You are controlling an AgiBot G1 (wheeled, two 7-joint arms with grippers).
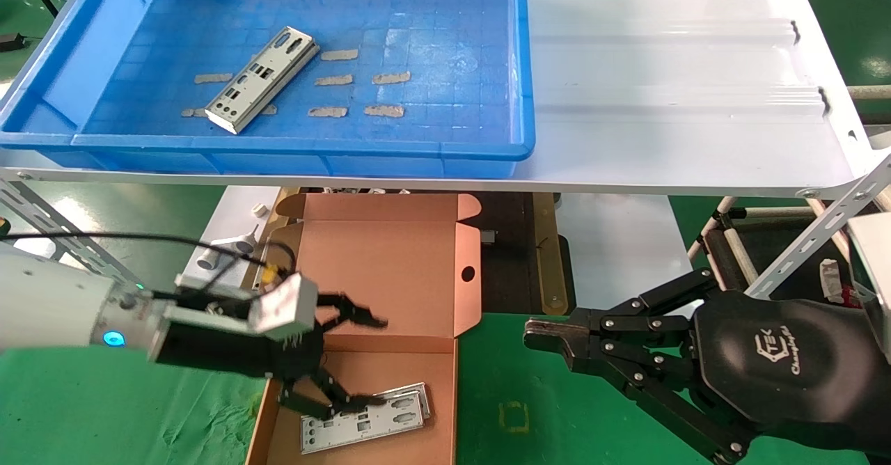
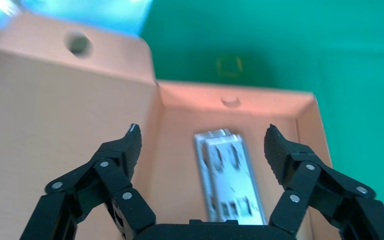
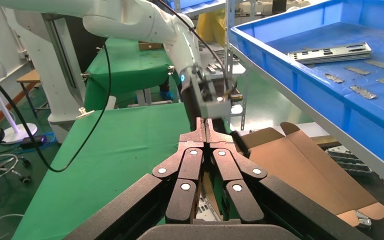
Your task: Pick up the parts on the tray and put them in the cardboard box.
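Observation:
One silver part [image 1: 263,79] lies slantwise on the floor of the blue tray [image 1: 515,68], also seen in the right wrist view as a plate [image 3: 330,52]. Two more parts [image 1: 363,418] lie stacked inside the open cardboard box [image 1: 390,270]. My left gripper [image 1: 362,364] hovers open just above them, holding nothing; in the left wrist view the plates [image 2: 227,175] lie between its spread fingers [image 2: 130,147]. My right gripper [image 1: 536,333] is shut and empty, parked over the green cloth right of the box.
Several tan tape strips [image 1: 390,77] dot the tray floor. The tray rests on a white ribbed shelf [image 1: 668,103] above the box. The lid with its round hole [image 1: 468,273] lies folded open behind the box. Green cloth [image 1: 515,388] covers the table.

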